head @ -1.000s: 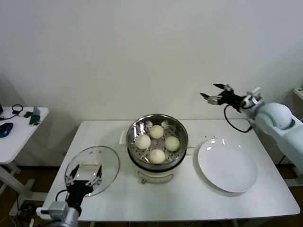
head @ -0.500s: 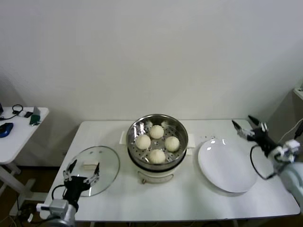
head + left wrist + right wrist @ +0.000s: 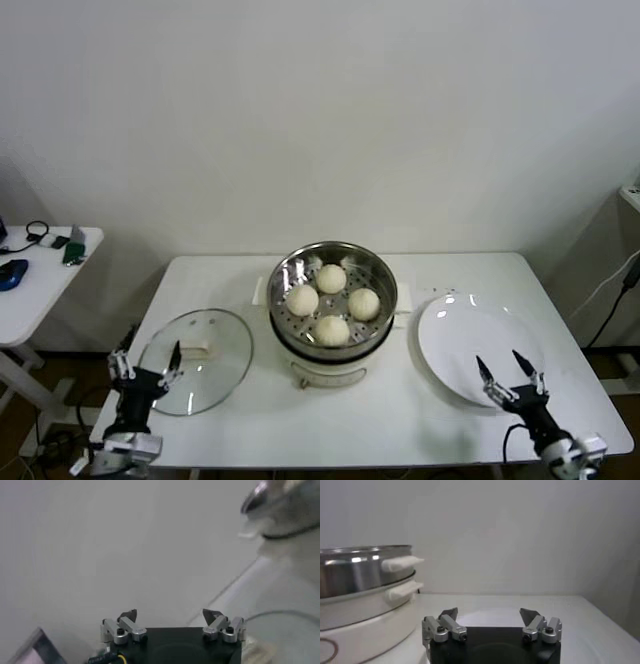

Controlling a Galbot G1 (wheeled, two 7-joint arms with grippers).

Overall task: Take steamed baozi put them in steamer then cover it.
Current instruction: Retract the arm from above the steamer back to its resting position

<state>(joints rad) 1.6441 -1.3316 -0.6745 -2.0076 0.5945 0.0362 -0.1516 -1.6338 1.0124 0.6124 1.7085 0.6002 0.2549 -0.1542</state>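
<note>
Four steamed baozi (image 3: 331,301) sit in the steamer (image 3: 332,262); cover (image 3: 196,358) still off.
Left tool (image 3: 146,365), spread and empty, should pinch the cover's handle squarely; right tool (image 3: 509,376) moves down toward the table's near edge, spread.

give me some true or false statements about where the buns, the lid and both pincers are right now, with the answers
1. All four steamed baozi sit inside the steamer. True.
2. The cover is on top of the steamer. False: it lies flat on the table, to the left of the steamer.
3. The white plate holds one bun. False: nothing lies on it.
4. The left pincer is open, well above the table's near left corner beside the cover. True.
5. The right pincer is shut on a bun. False: it is open and holds nothing, at the near edge of the plate.
6. The steamer stands between the cover and the plate. True.
</note>
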